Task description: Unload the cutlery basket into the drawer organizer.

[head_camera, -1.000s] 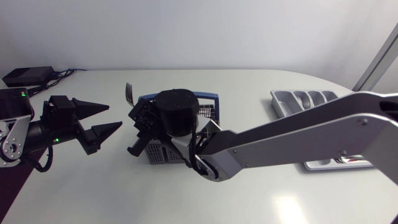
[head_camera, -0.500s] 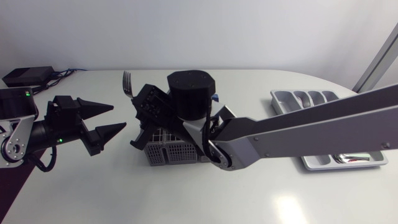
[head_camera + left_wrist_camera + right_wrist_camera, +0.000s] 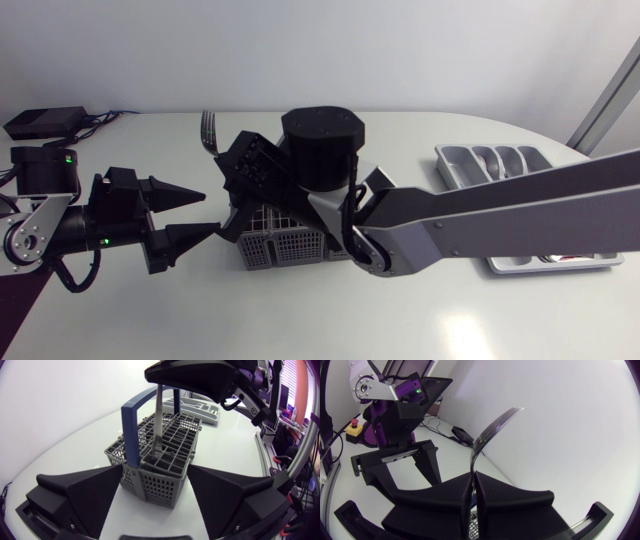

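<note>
Evidently the unloading is mid-way through one piece. The right gripper (image 3: 472, 491) is clamped narrow on the handle of a fork (image 3: 492, 430), tines upward. In the left wrist view the handle's lower end stands inside a compartment of the cutlery basket (image 3: 290, 245), so the fork is gripped but not yet out.

The left gripper (image 3: 206, 212) is spread wide and holds nothing. Its fingers stand in the air short of the basket's left end, by the blue handle (image 3: 131, 435).

The drawer organizer (image 3: 490, 160) lies well apart, at the table's right end, partly hidden under the right arm. Something small shows in its near end, perhaps cutlery already delivered. The other basket compartments are too dark to tell whether more is left.

The white table (image 3: 420, 320) is smooth and glossy. The bare stretch between basket and organizer should give room for the carry across.
</note>
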`<state>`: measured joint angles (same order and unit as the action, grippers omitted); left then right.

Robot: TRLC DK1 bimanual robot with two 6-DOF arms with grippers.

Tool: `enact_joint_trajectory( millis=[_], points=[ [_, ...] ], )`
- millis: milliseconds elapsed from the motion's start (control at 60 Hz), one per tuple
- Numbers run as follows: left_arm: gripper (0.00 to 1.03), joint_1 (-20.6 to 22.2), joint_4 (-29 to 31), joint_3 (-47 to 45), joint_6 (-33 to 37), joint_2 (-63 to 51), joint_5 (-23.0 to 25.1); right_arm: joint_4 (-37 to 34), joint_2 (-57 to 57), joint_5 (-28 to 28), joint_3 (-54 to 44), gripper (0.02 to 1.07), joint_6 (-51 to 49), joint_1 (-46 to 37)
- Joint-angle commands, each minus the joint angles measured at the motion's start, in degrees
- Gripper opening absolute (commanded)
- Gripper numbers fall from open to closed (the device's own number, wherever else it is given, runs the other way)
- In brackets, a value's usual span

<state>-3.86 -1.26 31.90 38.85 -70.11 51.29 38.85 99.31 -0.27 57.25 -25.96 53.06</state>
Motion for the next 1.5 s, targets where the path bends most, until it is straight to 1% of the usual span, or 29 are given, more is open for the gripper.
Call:
enact_joint_trajectory(
  millis=[0,167,267,300,533,767,883,950,1000,1017,1133,1200,1283,1400,1483],
  points=[
    [0.90,1.40,0.55,-1.49,1.05,-0.56,1.45,0.52,-1.48,-0.61,-1.27,0.10,0.47,-0.67],
    [0.90,2.10,0.29,-2.81,3.34,-1.17,1.27,0.52,-2.63,-0.87,-1.18,0.10,0.47,-0.94],
    [0.90,2.10,-0.50,-3.07,4.22,-2.14,-0.40,0.61,-3.15,-0.69,-1.27,0.10,0.38,-1.03],
    [0.90,2.10,-1.03,-3.16,4.22,-2.58,-1.45,0.61,-3.33,-0.52,-1.36,0.10,0.38,-1.03],
    [0.90,1.57,-1.47,-3.07,2.90,-3.02,-2.77,0.00,-5.09,0.19,-1.18,0.10,0.03,-0.94],
    [0.90,1.22,-1.29,-3.16,1.84,-2.58,-2.77,-2.64,-7.90,0.36,-0.48,0.10,0.20,-0.76],
    [0.90,0.96,-0.15,-2.11,0.08,0.23,-3.04,-7.83,-10.71,0.36,0.14,0.10,1.43,-0.85],
    [0.90,0.52,1.87,-0.96,-0.71,2.52,-3.12,-11.34,-13.61,0.36,-0.13,0.10,1.87,-0.85],
    [0.90,0.52,4.42,0.44,-0.79,4.19,-3.91,-15.56,-16.43,0.36,0.14,0.10,1.96,-0.76],
    [0.90,0.52,5.74,1.06,-0.79,4.89,-4.27,-18.11,-18.01,0.36,0.31,0.10,1.96,-0.85],
    [0.90,0.69,8.73,3.43,-1.67,6.91,-5.32,-26.28,-24.69,1.24,0.58,0.09,3.19,-0.94],
    [0.90,1.84,9.69,4.22,-2.11,7.62,-6.90,-30.24,-27.76,2.73,0.49,0.09,3.19,-1.03],
    [0.90,4.12,10.13,4.40,-2.46,8.67,-10.24,-34.98,-31.37,4.93,0.40,0.09,3.19,-1.03],
    [0.90,6.06,11.72,5.10,-3.17,10.08,-12.09,-41.22,-34.97,9.59,0.93,0.09,3.28,-2.17],
    [0.90,7.02,11.72,5.54,-4.13,10.43,-13.41,-44.30,-36.29,12.14,1.46,0.09,3.72,-4.37]
  ],
)
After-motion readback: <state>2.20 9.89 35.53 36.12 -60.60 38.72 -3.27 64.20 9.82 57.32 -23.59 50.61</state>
